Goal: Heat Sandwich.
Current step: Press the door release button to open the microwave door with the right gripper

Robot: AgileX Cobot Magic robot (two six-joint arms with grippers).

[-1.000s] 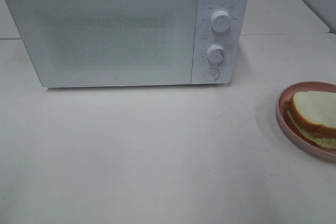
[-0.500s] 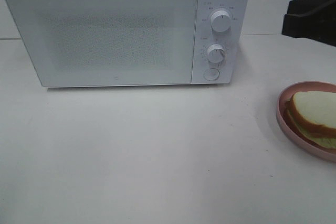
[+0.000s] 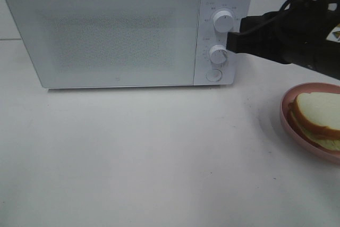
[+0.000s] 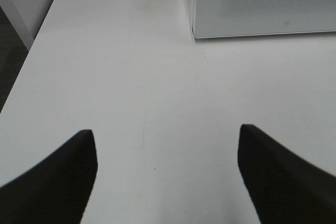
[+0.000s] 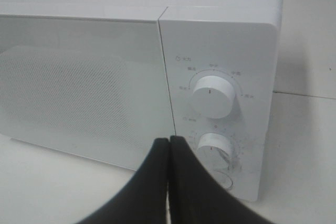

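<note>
Sandwich (image 3: 317, 111) on plate (image 3: 286, 114), R edge of desk (image 3: 159, 158); microwave (image 3: 117, 30) door shut.
We note white top slice, tan crust, a red layer under it, pale yellow-green filling lowest; plate round, pink, partly out of frame. R gripper (image 5: 169, 142): fingers pressed together, holding nothing, tip in the air short of the microwave's control panel (image 3: 218, 55); no contact w/ it. L gripper (image 4: 167, 129): fingers spread wide, nothing btwn them, over the desk near the microwave's front left corner.
</note>
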